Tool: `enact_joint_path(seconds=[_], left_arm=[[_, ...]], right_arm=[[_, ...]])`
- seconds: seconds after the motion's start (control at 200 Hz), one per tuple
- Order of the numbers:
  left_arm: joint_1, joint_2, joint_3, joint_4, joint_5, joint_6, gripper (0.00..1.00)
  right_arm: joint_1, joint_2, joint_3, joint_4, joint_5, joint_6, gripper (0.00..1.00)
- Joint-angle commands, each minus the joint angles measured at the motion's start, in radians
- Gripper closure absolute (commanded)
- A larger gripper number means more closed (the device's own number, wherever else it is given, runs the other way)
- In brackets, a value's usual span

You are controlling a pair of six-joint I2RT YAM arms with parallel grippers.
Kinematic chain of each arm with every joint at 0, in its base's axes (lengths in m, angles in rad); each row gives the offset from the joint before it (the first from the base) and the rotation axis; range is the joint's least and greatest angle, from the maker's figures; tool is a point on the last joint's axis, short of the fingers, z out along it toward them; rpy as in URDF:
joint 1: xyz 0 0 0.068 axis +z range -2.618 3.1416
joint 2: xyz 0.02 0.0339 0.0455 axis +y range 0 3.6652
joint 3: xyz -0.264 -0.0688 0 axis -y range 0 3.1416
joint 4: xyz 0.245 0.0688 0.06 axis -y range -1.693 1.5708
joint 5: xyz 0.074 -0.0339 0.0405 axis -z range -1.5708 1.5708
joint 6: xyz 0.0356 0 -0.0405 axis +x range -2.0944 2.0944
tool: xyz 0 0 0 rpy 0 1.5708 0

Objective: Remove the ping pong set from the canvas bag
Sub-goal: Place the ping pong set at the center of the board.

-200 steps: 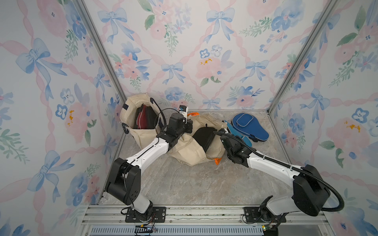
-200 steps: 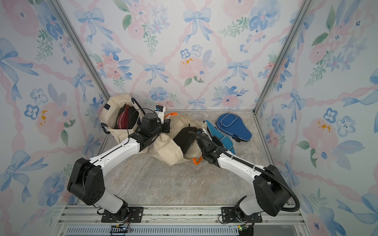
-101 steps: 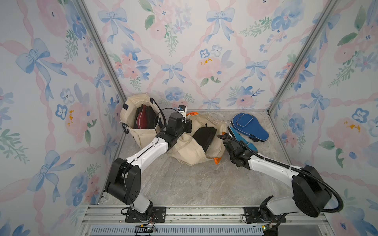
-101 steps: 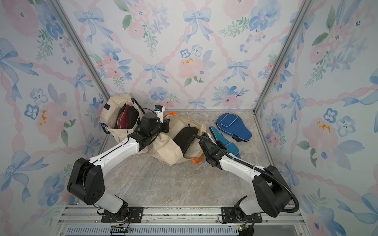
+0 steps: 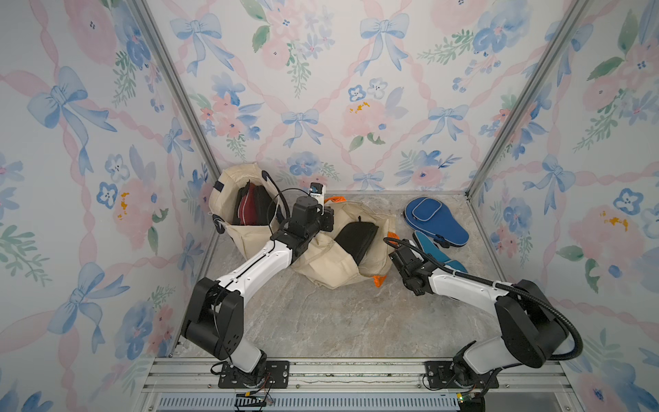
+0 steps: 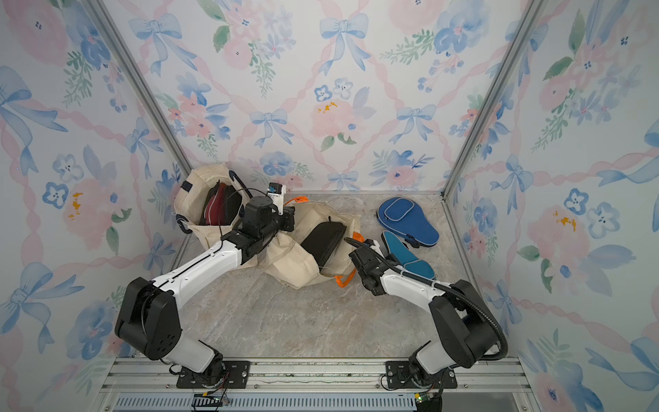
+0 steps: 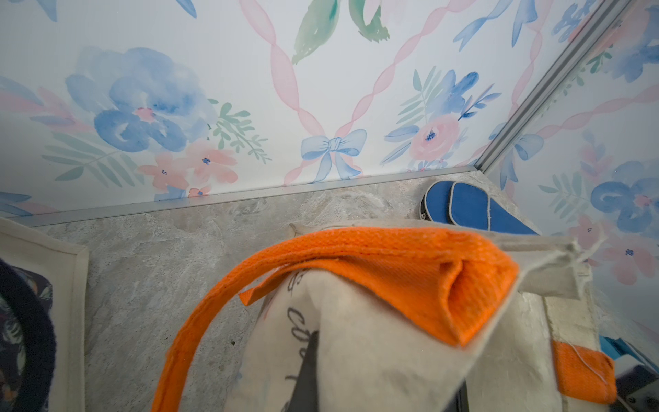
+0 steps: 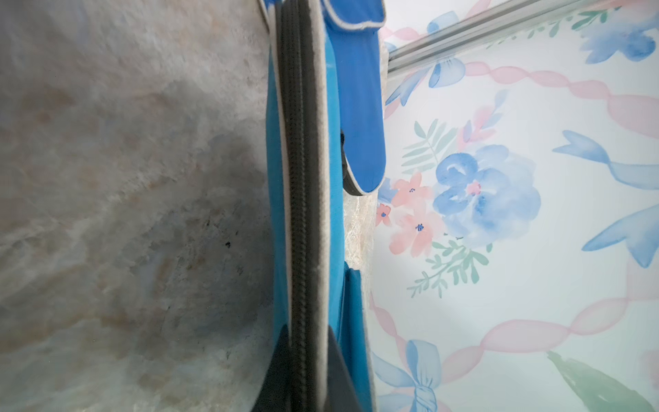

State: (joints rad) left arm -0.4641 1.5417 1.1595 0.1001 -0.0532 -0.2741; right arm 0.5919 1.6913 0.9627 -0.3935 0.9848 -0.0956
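Clamping the zipped edge of the light-blue paddle case [image 8: 333, 232], the right gripper [image 8: 308, 342] has its jaws drawn nearly together, and in the right wrist view the dark fingers [image 8: 338, 367] press on either side of the black zip. In a top view the case [image 5: 428, 244] is outside the canvas bag [image 5: 335, 271], at about 3 o'clock from the middle of the table [image 5: 338, 321]. It is turned on its edge rather than lying flat, and I cannot tell whether its lower end touches the table. Just behind it, at about 2 o'clock, a dark-blue paddle case [image 5: 435, 221] lies flat near the back corner; whether the two cases touch is unclear. The left gripper [image 5: 328, 221] is fully closed at the far rim of the canvas bag, at about 12 o'clock. In the left wrist view the cream cloth and an orange handle [image 7: 392, 271] bunch up right in front of it, so it pinches the bag's fabric there. The bag lies slumped on its side with its mouth facing 3 o'clock, and a black case [image 5: 356, 239] shows inside it. A second canvas bag [image 5: 224, 192] stands at about 10 o'clock with a red case [image 5: 246, 208] in it.
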Motion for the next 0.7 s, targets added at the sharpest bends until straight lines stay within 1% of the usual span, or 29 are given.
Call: enact_joint_path(seconds=[0.0, 0.115, 0.24, 0.395, 0.545, 0.605, 0.66, 0.695], left_arm=[[0.010, -0.044, 0.003, 0.012, -0.022, 0.012, 1.00], [0.013, -0.050, 0.002, 0.012, -0.026, 0.013, 1.00], [0.015, -0.050, 0.002, 0.012, -0.028, 0.015, 1.00], [0.018, -0.047, 0.002, 0.012, -0.026, 0.013, 1.00], [0.021, -0.041, 0.003, 0.012, -0.022, 0.010, 1.00], [0.022, -0.039, 0.003, 0.013, -0.021, 0.010, 1.00], [0.022, -0.037, 0.003, 0.014, -0.020, 0.009, 1.00], [0.025, -0.036, 0.003, 0.013, -0.020, 0.009, 1.00]], right_arm=[[0.005, 0.041, 0.028, -0.033, 0.038, 0.034, 0.95], [0.005, 0.058, 0.030, -0.028, 0.014, 0.041, 0.94], [0.001, 0.100, 0.034, -0.029, 0.018, 0.039, 0.92], [-0.016, 0.147, 0.041, -0.045, 0.015, 0.068, 0.89], [-0.028, 0.144, 0.042, -0.058, 0.010, 0.091, 0.78], [-0.041, 0.134, 0.044, -0.066, -0.016, 0.105, 0.69], [-0.051, 0.125, 0.042, -0.070, -0.042, 0.115, 0.63], [-0.058, 0.122, 0.044, -0.074, -0.050, 0.120, 0.57]])
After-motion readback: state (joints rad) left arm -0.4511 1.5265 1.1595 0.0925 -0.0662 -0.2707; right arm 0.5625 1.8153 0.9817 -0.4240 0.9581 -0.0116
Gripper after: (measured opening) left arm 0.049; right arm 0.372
